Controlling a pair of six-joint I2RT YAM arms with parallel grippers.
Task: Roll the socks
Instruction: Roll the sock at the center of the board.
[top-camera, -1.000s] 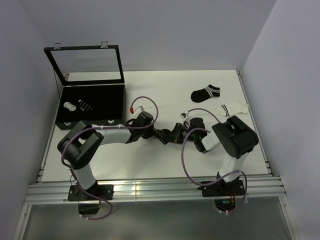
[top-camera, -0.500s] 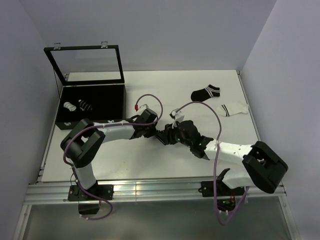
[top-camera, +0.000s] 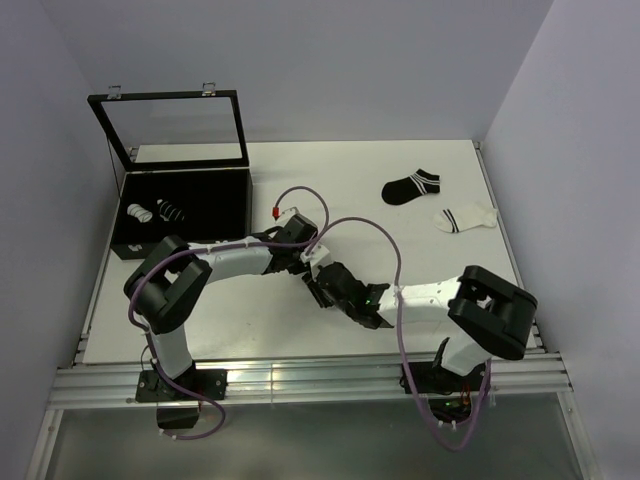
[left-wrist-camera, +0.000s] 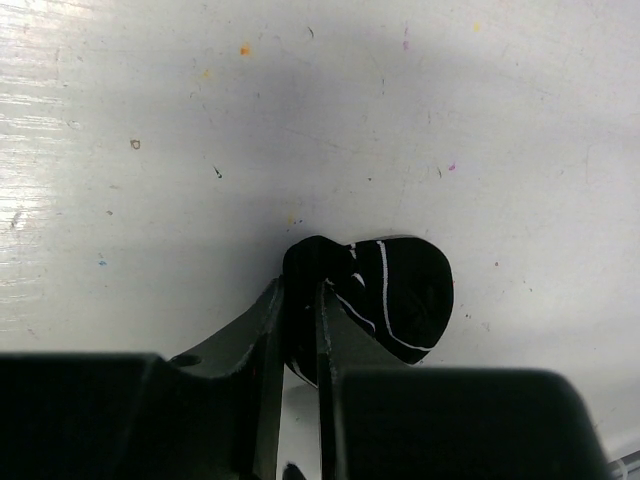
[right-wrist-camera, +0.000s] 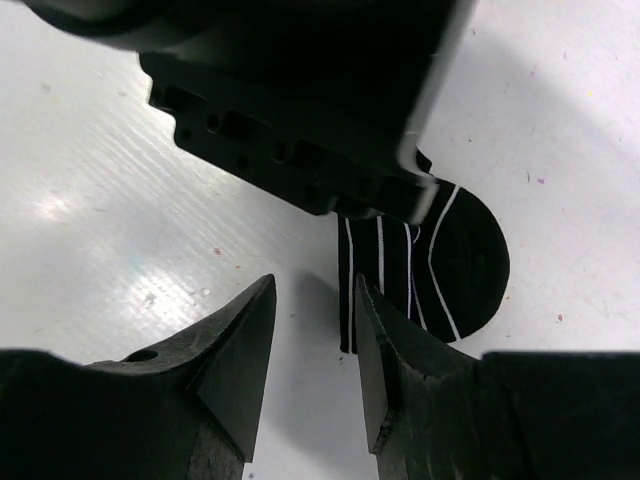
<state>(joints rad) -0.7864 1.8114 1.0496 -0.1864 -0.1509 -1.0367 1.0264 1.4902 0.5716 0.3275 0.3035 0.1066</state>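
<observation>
Two grippers meet near centre of table (top-camera: 350, 170). I see L gripper (left-wrist-camera: 298, 305) clamped on rolled black sock (left-wrist-camera: 395, 295), white stripes out. R gripper (right-wrist-camera: 313, 300) jaws apart, sock just beside one finger, not betw. R elbow tucked inward vs half sec ago.

Rolled socks (top-camera: 172, 211) inside case (top-camera: 226, 198), far left

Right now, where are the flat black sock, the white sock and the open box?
flat black sock (top-camera: 409, 188), top view, its middle.
white sock (top-camera: 462, 218), top view, its middle.
open box (top-camera: 215, 205), top view, bare inside floor.
</observation>
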